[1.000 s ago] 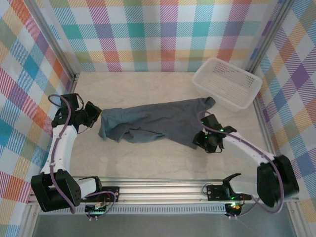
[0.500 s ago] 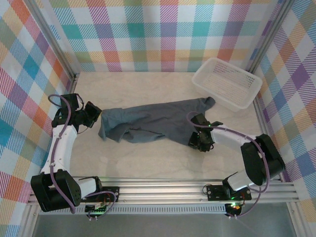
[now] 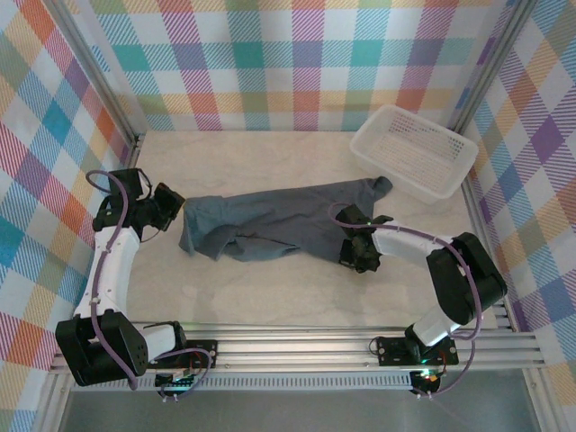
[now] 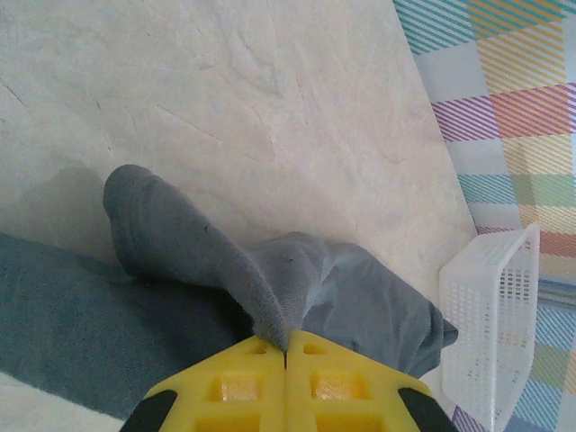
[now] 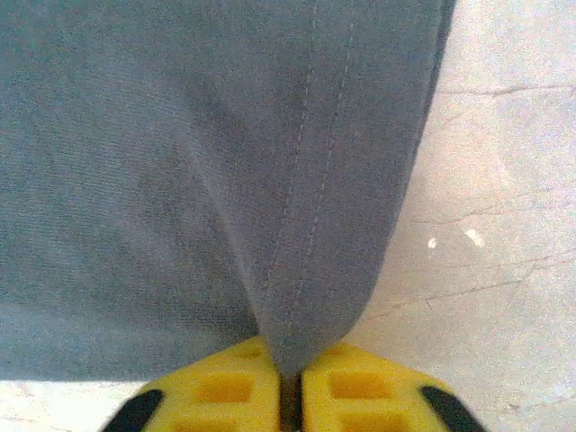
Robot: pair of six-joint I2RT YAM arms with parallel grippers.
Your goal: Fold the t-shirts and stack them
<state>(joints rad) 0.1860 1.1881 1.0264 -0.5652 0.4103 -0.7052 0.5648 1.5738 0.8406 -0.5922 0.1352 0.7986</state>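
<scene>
One dark charcoal-grey t-shirt (image 3: 279, 220) lies crumpled and stretched across the middle of the table. My left gripper (image 3: 177, 209) is at its left end, shut on a pinch of the fabric. In the left wrist view the cloth (image 4: 270, 288) rises into the closed yellow fingers (image 4: 225, 387). My right gripper (image 3: 349, 252) is at the shirt's near right edge, shut on the hem. The right wrist view has the stitched hem (image 5: 306, 225) pulled into a fold between the yellow fingers (image 5: 225, 391).
A white perforated basket (image 3: 414, 150) stands at the back right corner, the shirt's right tip close to its rim. It also appears at the right edge of the left wrist view as the basket (image 4: 490, 333). Plaid walls enclose the table on three sides.
My right arm has moved left to the shirt's near right edge and its gripper has closed on the hem. The left arm and the shirt have barely moved.
</scene>
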